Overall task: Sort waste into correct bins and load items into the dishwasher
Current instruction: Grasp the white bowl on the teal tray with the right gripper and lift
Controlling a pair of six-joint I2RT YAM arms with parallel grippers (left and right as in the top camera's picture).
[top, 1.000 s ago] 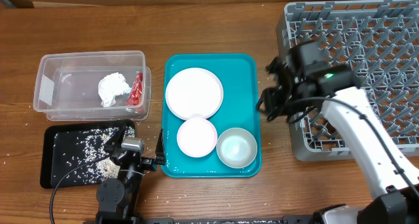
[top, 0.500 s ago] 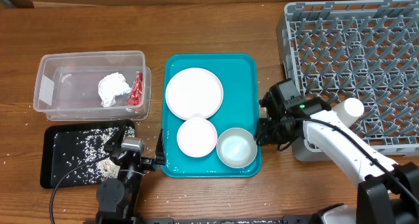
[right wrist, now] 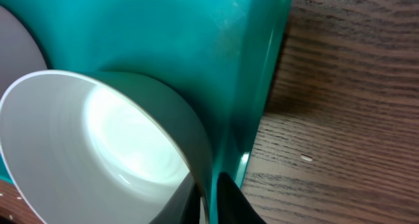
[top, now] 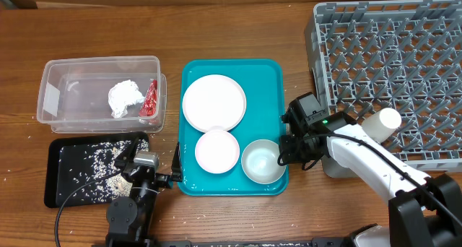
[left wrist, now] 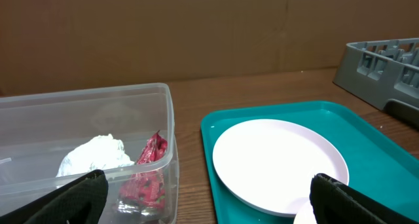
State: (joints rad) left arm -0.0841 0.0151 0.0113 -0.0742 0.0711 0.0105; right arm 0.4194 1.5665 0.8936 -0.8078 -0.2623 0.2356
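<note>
Clear tub [top: 101,61], left side of the table [top: 72,30]: holds the crumpled napkin [top: 124,97] and the red wrapper [top: 150,99], the wrapper against its right wall.

Black tray [top: 58,191], just nearer me than the tub: rice grains [top: 97,164] scattered across it.

Teal tray [top: 271,95], centre: flat plate [top: 214,102] at the far end, small bowl [top: 216,150] and deep bowl [top: 261,162] side by side at the near end.

Deep bowl: white, glossy inside, in the tray's near right corner.

My right tool [right wrist: 206,196] is pinching its wall at the rim. My left tool [left wrist: 208,185] is spread wide and holds nothing.

Dish rack [top: 390,59] stands at the far right.
</note>
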